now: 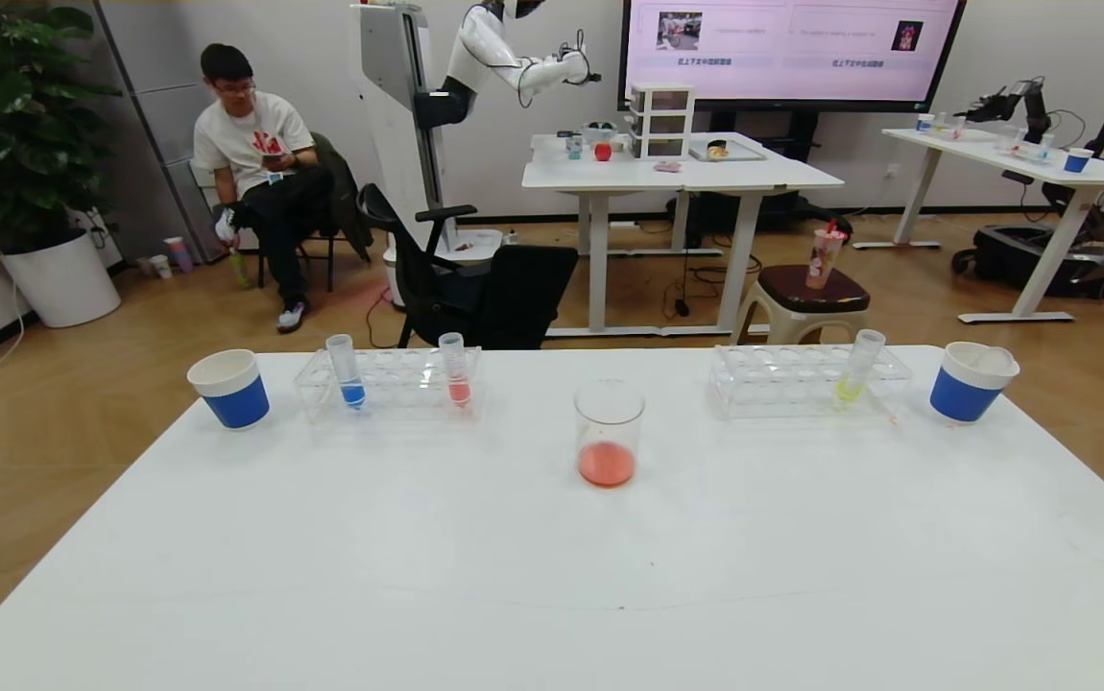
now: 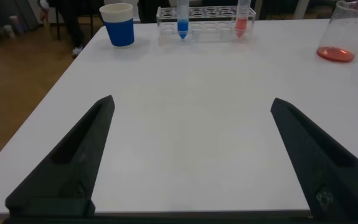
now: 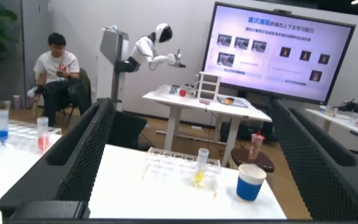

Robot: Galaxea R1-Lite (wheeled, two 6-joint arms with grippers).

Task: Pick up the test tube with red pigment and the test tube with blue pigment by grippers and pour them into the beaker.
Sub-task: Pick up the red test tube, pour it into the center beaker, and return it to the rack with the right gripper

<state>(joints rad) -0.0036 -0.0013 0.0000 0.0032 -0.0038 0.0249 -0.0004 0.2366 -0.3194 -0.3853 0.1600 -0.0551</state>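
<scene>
Both grippers' jaws are hanging spread, empty; slim clear blue-liquid tube and orange-red-liquid tube are waiting racked well ahead of left jaws; reaching comes next.

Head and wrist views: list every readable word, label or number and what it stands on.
None can be read.
Wall screen: lines of text, too small and blurred to read.
Seated man's white shirt: red print, illegible.
Test tubes, beaker, blue paper cups: no markings visible.

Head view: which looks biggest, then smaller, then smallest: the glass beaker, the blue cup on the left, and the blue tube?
1. Beaker, though it stands nearer the camera, which helps.
2. Left blue cup, slightly smaller looking, so this order is unsure.
3. Test tube with blue pigment, clearly the slimmest.
</scene>
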